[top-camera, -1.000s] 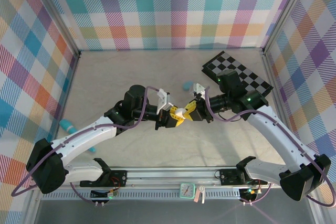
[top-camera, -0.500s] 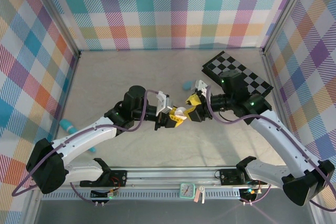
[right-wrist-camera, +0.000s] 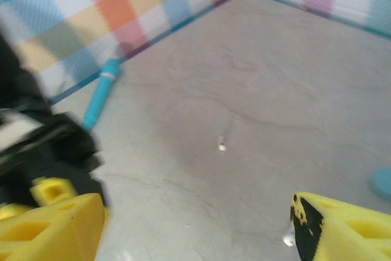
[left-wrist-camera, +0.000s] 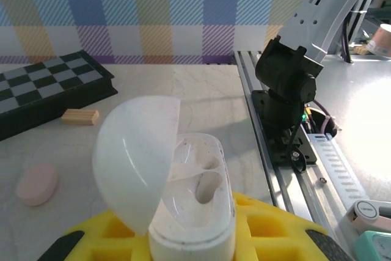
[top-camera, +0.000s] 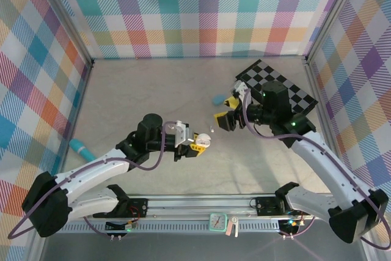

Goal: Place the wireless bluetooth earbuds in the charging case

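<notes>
Two grippers, two states: L gripper (top-camera: 197, 142) has its jaws pinched tight on the white charging case (left-wrist-camera: 190, 203), lid swung open to one side, while R gripper (top-camera: 225, 112) has its yellow fingers (right-wrist-camera: 52, 224) spread wide over bare table (top-camera: 153, 90). One tiny white earbud (right-wrist-camera: 222, 145) shows against the table out ahead of the R jaws, apart from both fingers. In top view it sits btwn the two grippers, just beside the case, and is too small to tell its long axis or which way it points.
</notes>
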You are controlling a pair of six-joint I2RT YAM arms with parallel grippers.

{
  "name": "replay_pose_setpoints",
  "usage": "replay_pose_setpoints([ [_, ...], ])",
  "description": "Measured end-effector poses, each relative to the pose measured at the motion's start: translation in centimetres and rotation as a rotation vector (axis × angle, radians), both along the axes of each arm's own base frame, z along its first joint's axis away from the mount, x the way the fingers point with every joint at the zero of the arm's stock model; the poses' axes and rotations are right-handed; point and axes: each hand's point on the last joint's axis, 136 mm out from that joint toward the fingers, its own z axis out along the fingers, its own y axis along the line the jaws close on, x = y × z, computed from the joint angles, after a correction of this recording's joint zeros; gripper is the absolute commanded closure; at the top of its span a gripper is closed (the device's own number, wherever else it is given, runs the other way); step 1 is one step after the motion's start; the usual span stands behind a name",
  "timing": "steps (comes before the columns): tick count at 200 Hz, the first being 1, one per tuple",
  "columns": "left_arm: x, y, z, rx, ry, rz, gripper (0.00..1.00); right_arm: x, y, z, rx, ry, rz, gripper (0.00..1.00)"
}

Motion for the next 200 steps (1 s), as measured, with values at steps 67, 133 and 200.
replay_pose_setpoints([
  [67, 0.4, 2.0, 0.3, -0.076, -0.009, 0.102, 0.87, 5.7, 0.4, -12.1, -0.164, 0.401, -0.204, 0.21],
  [133, 1.6, 2.7, 0.2, -0.133, 0.006, 0.166, 0.89, 3.6, 2.5, -8.0, -0.007, 0.300, -0.024, 0.17],
  [200, 1.7, 2.2, 0.1, -0.151, 0.030, 0.134, 0.91, -2.5, 3.7, -0.9, 0.167, 0.086, 0.292, 0.16],
])
